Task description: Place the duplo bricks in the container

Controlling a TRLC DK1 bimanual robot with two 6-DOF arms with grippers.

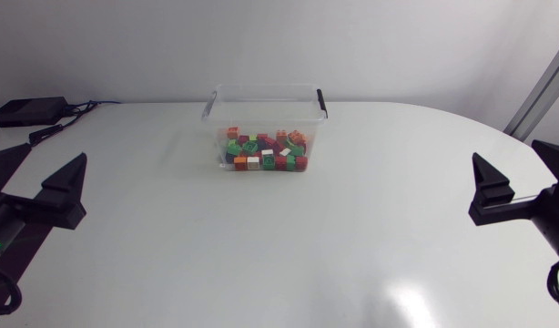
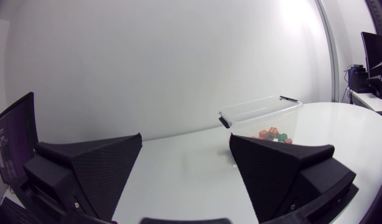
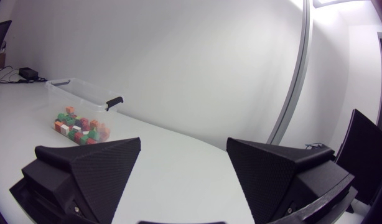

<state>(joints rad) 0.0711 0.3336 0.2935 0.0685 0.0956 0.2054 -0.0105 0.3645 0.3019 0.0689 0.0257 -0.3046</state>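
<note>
A clear plastic container (image 1: 265, 107) with black handle clips stands at the back middle of the white table, and several red, green, orange and white duplo bricks (image 1: 265, 152) lie inside it. My left gripper (image 1: 68, 189) is in the air near the table's left edge, far from the container, open and empty. My right gripper (image 1: 491, 191) is in the air at the right edge, open and empty too. In the left wrist view the container (image 2: 260, 112) shows ahead to the right, behind the tip of the gripper's right finger. In the right wrist view the container (image 3: 79, 99) with the bricks (image 3: 80, 128) is ahead beside the gripper (image 3: 183, 171).
A black box (image 1: 26, 111) with cables lies at the table's back left corner. Bare white tabletop (image 1: 279, 246) stretches between the two grippers in front of the container.
</note>
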